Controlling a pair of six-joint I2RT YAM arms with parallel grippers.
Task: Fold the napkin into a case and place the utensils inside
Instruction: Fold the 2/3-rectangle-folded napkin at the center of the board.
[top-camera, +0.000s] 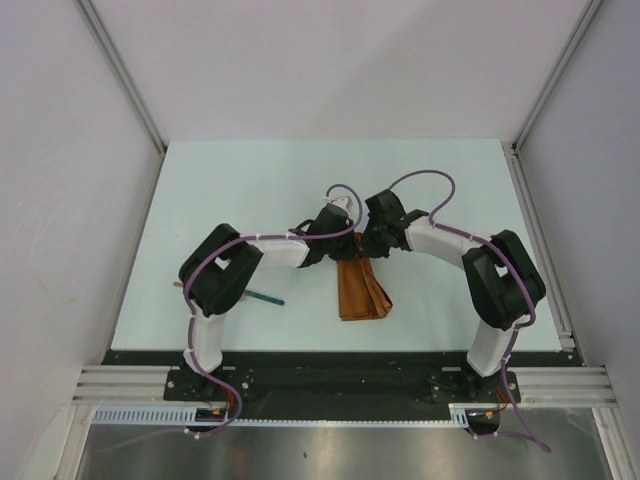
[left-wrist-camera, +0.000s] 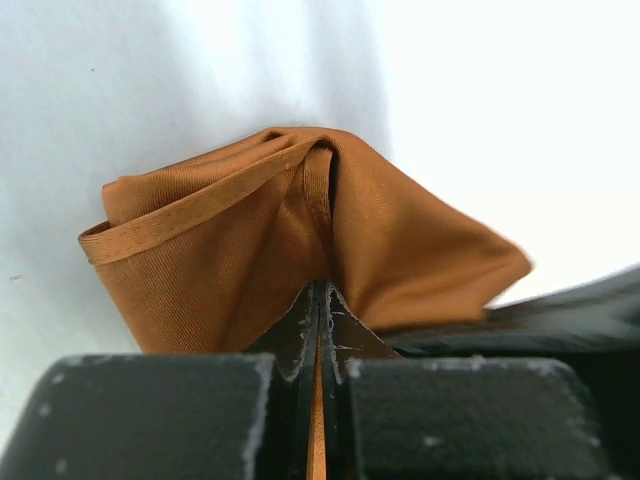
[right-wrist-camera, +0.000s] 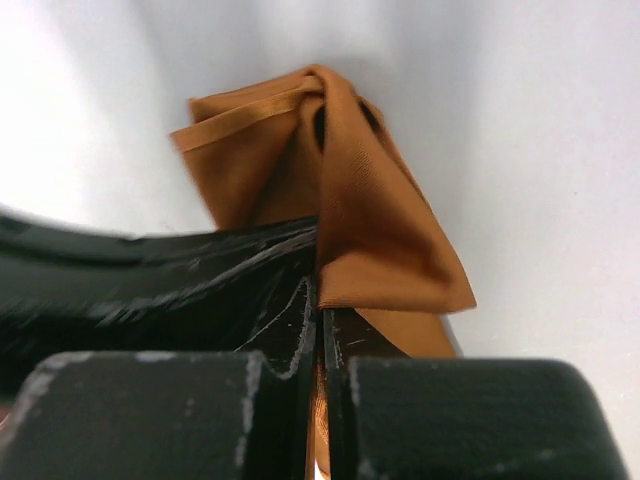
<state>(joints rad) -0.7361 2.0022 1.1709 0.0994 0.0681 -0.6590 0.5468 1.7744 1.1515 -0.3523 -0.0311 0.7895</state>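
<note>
The rust-orange napkin (top-camera: 362, 290) is bunched into a narrow draped strip at mid-table, with its far end lifted between both grippers. My left gripper (top-camera: 328, 243) is shut on the cloth, and a thin orange layer shows between its closed jaws (left-wrist-camera: 320, 292). Folds of the napkin (left-wrist-camera: 220, 250) hang beyond the tips. My right gripper (top-camera: 371, 246) is also shut on the napkin (right-wrist-camera: 375, 220), pinching an edge at its tips (right-wrist-camera: 320, 300). The two grippers stand almost touching. One utensil with a dark teal handle (top-camera: 266, 297) lies by the left arm.
A small brown end (top-camera: 177, 284) pokes out at the left arm's elbow, mostly hidden. The pale table (top-camera: 250, 180) is edged by a black rail along the front and a metal frame on each side. The other gripper's dark body fills the side of each wrist view (right-wrist-camera: 150, 280).
</note>
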